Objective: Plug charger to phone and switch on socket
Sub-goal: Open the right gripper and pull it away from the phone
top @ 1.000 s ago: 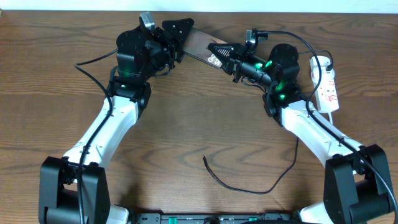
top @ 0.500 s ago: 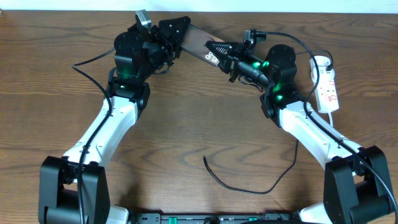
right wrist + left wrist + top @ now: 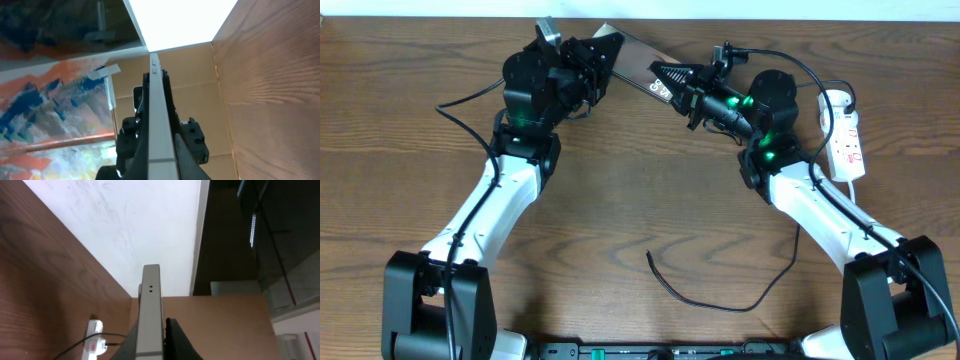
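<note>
At the far edge of the surface [image 3: 620, 190], the left end effector [image 3: 597, 52] is clamped on the left end of the phone [image 3: 632, 58] and the right end effector [image 3: 672, 80] is clamped on its right end. The charger [image 3: 720, 307] lies loose well in front of the phone, its plug tip free, and the socket [image 3: 847, 140] lies well to the phone's right. Only overhead shows the phone's glossy face and white lettering, while each wrist view shows it edge-on, pinched between that arm's own fingers [image 3: 177, 345], and the right wrist view shows the left end effector beyond the phone.
</note>
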`<action>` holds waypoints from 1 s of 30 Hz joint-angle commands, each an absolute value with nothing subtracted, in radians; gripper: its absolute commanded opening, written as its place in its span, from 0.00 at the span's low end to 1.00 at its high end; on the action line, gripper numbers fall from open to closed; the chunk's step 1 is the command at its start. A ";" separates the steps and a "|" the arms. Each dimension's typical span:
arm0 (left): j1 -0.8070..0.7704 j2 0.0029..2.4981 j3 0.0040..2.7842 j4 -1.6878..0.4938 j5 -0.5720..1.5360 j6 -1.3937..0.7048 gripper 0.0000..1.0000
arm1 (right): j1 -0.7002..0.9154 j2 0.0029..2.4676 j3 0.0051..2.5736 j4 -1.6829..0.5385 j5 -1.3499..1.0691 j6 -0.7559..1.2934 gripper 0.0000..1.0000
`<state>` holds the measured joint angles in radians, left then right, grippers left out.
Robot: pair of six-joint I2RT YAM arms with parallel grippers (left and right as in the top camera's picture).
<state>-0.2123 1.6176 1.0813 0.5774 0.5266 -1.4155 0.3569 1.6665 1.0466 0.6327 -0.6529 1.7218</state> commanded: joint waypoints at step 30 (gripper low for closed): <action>-0.027 1.599 1.102 0.469 0.771 -1.260 0.07 | 0.323 1.672 1.044 0.654 -0.801 1.430 0.99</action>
